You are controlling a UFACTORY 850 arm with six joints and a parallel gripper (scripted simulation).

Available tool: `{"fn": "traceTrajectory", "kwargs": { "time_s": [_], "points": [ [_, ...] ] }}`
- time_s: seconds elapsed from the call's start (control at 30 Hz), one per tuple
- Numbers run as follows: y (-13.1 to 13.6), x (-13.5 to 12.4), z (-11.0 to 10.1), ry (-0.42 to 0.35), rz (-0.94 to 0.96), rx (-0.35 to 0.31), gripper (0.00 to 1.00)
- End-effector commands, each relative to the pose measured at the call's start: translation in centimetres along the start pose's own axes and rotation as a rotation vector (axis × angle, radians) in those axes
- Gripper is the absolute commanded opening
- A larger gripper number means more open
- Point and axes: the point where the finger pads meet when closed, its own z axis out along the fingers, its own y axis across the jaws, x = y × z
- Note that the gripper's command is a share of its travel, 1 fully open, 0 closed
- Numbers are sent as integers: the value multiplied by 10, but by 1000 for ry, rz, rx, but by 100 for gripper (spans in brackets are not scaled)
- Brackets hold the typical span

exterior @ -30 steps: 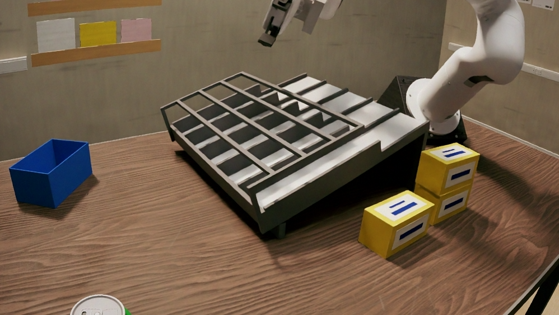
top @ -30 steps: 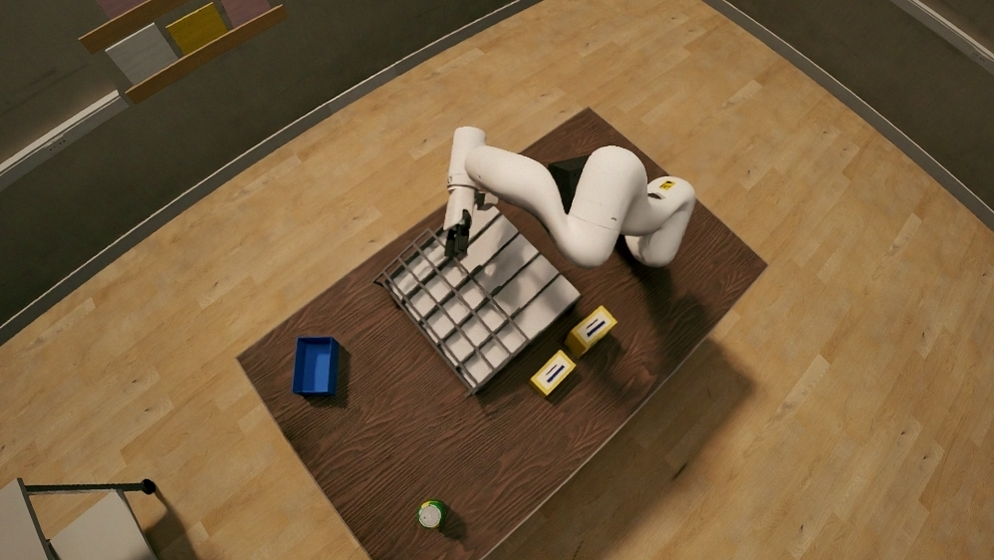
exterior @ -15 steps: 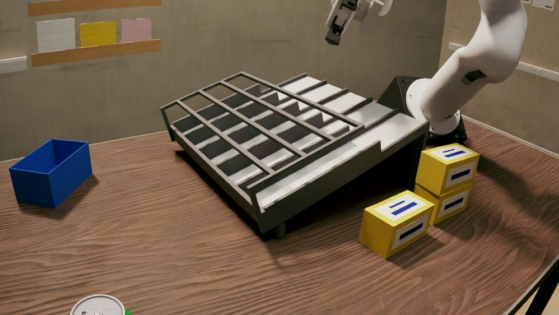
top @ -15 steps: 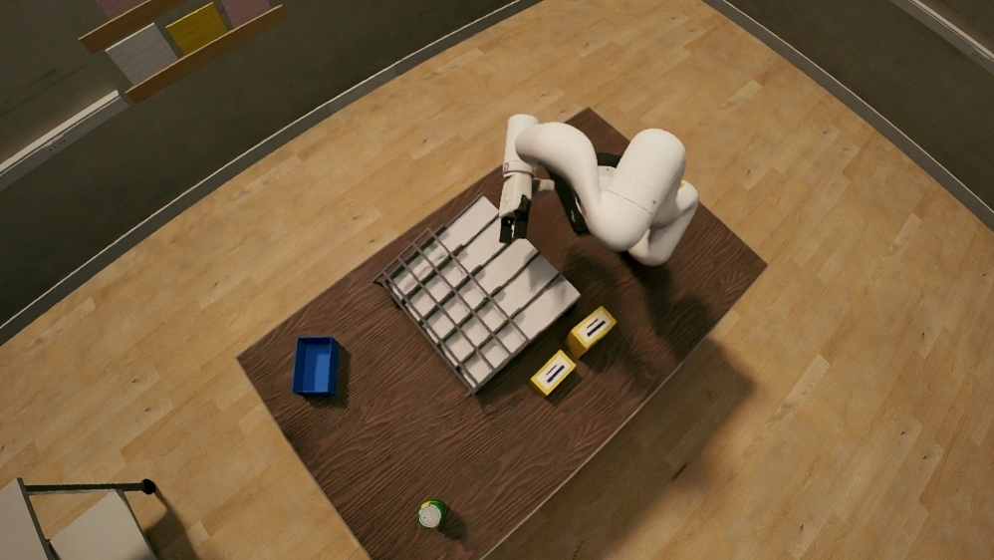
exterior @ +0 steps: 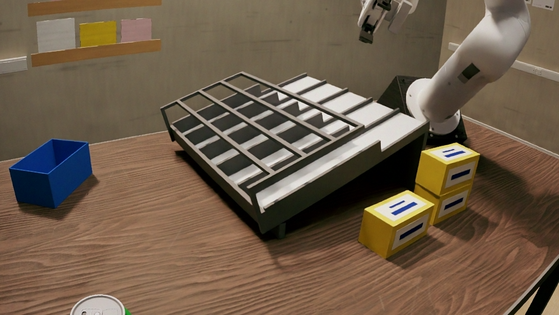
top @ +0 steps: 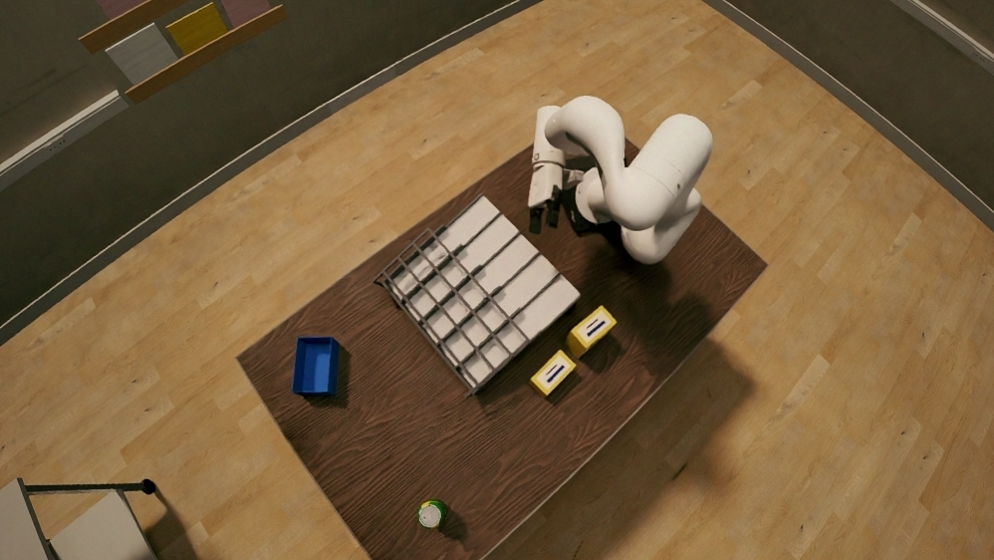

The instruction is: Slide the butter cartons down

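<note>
The grey sloped shelf [top: 516, 264] [exterior: 332, 180] stands mid-table with five white lanes, and no carton shows in any of them. Its low stop end faces the blue bin. Three yellow butter cartons with blue bars stand on the table beside the shelf's high end. One carton [top: 592, 327] [exterior: 448, 166] sits stacked on a second carton [exterior: 450, 203]. The third carton [top: 553, 373] [exterior: 395, 221] lies alone in front of them. My gripper [top: 544, 221] [exterior: 381, 31] is open and empty. It hangs high in the air past the far corner of the shelf's high end, well apart from the cartons.
A blue open bin [top: 315, 365] [exterior: 50, 172] stands on the brown table [top: 417, 430] [exterior: 156, 254] beyond the shelf's low end. A green-and-white can [top: 431, 514] [exterior: 97, 307] stands at the table's front edge. The arm's base [exterior: 438, 125] is behind the shelf's high end.
</note>
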Motion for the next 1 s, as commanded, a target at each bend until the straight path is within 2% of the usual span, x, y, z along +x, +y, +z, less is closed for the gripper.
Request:
{"fn": "traceTrajectory", "kwargs": {
  "time_s": [0.0,0.23,0.27,0.37,0.5,0.8,0.83,0.9,0.97],
  "points": [
    [2,4,-4,0,-1,1,100],
    [2,4,-4,0,-1,1,100],
    [2,4,-3,149,-81,224,100],
    [2,4,-3,167,-91,251,100],
    [2,4,-3,266,-145,400,100],
    [2,4,-3,266,-145,400,100],
    [2,3,-4,404,-223,611,100],
    [2,3,-4,413,-227,624,100],
    [2,3,-4,453,-250,684,100]
  ]
}}
